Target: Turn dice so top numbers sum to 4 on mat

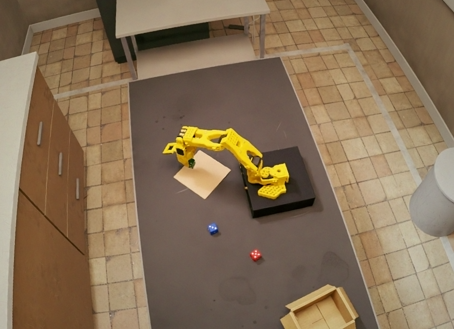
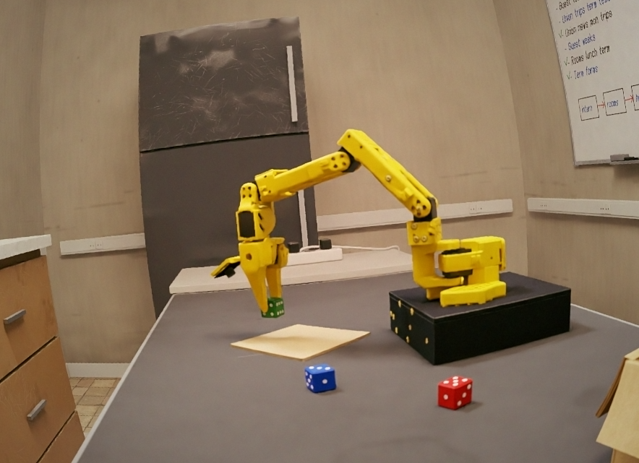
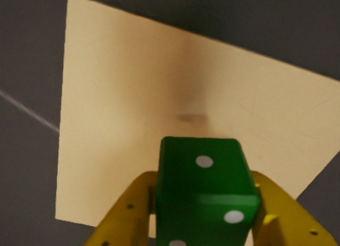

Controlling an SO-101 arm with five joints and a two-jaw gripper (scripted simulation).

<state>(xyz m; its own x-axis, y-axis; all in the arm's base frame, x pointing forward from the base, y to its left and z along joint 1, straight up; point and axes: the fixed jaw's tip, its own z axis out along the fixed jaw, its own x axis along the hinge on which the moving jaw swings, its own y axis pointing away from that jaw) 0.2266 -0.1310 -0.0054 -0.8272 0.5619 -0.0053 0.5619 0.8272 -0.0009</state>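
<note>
A dark grey tabletop stretches out before a beige wall and a tall dark cabinet, with tiled floor showing around it from above. The yellow arm stands on a black block and reaches over to the pale tan mat, its gripper pointing down. The fingers are clamped on the green die, one on each side, and hold it in the air above the mat — apart from it. The wrist view shows a single pip on one green face, while the face beside it is cut off by the edge of the view. The blue die sits flat on the tabletop, off the mat, with a single pip on one of its side faces. The red die also lies flat off the mat, farther from it than the blue one — five pips up, too many for a total of four. An open cardboard box stands well apart from the mat.
</note>
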